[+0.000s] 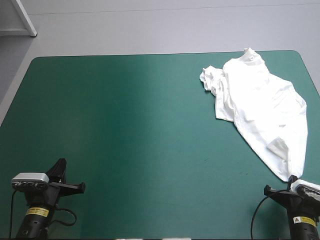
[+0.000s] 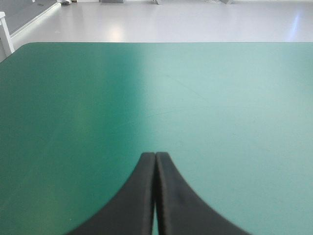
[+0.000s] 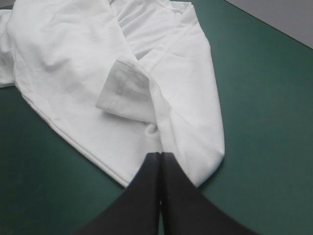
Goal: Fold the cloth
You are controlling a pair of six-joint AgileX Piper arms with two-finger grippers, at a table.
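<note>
The white T-shirt point(image 1: 260, 105) lies crumpled on the right part of the teal-green table, running from the far right edge toward the near right and narrowing to a point. My right gripper point(image 1: 292, 178) sits at that point. In the right wrist view its fingers point(image 3: 160, 154) meet on the cloth's near edge, and the T-shirt point(image 3: 98, 63) puckers just ahead of them. A turned sleeve cuff point(image 3: 122, 88) lies ahead of the tips. My left gripper point(image 1: 61, 161) rests at the near left, shut point(image 2: 155, 154) with nothing in it, far from the shirt.
Bare teal-green cover point(image 1: 130, 125) fills the left and middle of the table. The shirt's bunched collar end point(image 1: 212, 77) lies close to the far edge, and its right side nears the table's right edge point(image 1: 312, 80).
</note>
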